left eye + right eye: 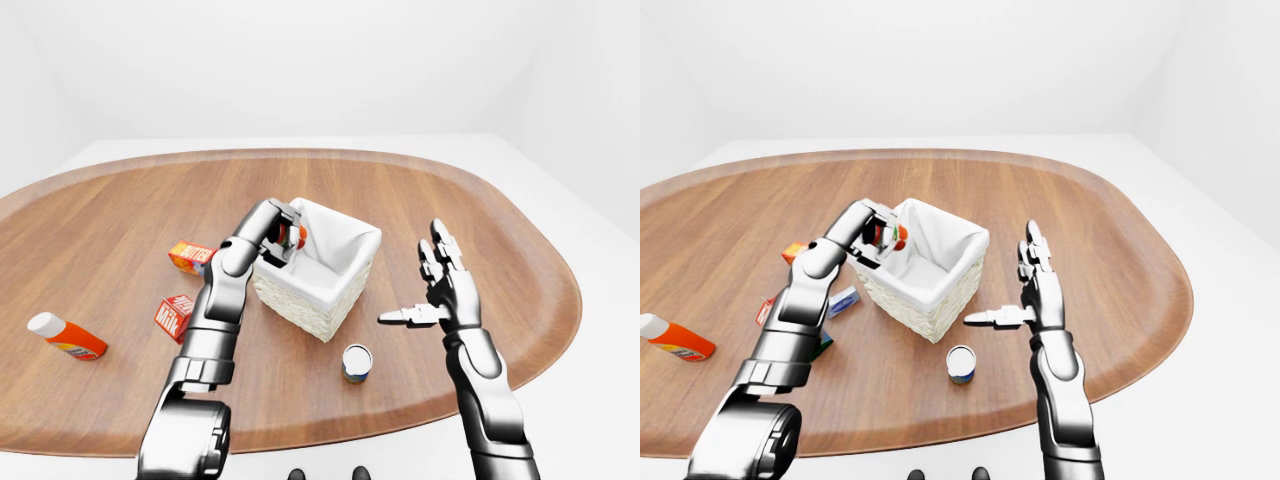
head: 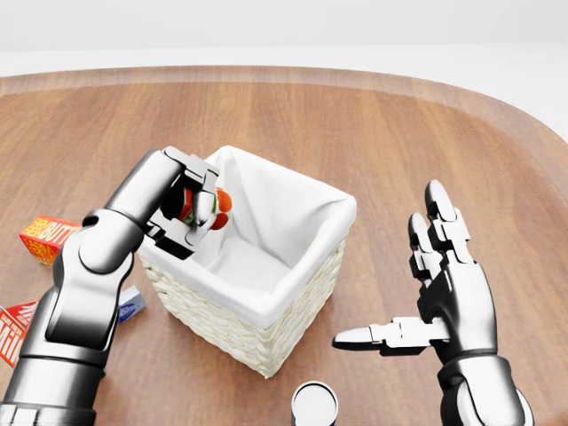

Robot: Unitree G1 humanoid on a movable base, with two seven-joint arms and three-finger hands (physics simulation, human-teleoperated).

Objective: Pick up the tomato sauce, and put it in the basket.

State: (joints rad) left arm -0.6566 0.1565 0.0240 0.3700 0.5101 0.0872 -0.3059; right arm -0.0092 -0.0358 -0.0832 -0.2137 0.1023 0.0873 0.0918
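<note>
We see our left hand (image 2: pixel 186 211) clenched round the sauce (image 2: pixel 216 207), up over the basket's (image 2: pixel 293 306) left rim. Our right hand (image 2: pixel 441 297) hangs spread, apart, beside the basket.

Tomato sauce (image 2: pixel 213 206): mostly covered by the fingers of the left hand (image 2: pixel 182 211) above the basket (image 2: pixel 266 333) left rim; only a red patch with some white shows, label unreadable. Small blue item (image 2: pixel 133 306) left of the basket: half hidden behind the left forearm, kind not identifiable. Red carton (image 2: pixel 11 330) farther left of the basket: cut by the head view's left edge. Can (image 2: pixel 314 406) below the basket: cut by the bottom edge.
</note>
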